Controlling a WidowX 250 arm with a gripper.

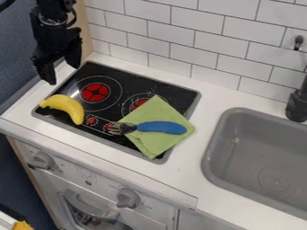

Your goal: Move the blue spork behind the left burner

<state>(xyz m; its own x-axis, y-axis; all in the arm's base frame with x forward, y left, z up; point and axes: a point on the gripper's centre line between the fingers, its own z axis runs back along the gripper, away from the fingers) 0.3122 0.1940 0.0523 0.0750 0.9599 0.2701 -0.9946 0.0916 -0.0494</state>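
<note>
The black gripper hangs by the stove's back left, fingers wide apart and empty — probably ready to grab. The blue spork lies mostly on the green cloth — its fat handle looks easy to pinch.

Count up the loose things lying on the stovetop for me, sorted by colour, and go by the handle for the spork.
Yellow: 1, the banana
Green: 1, the cloth
Blue: 1, the spork, resting on the cloth
Total: 3
</note>
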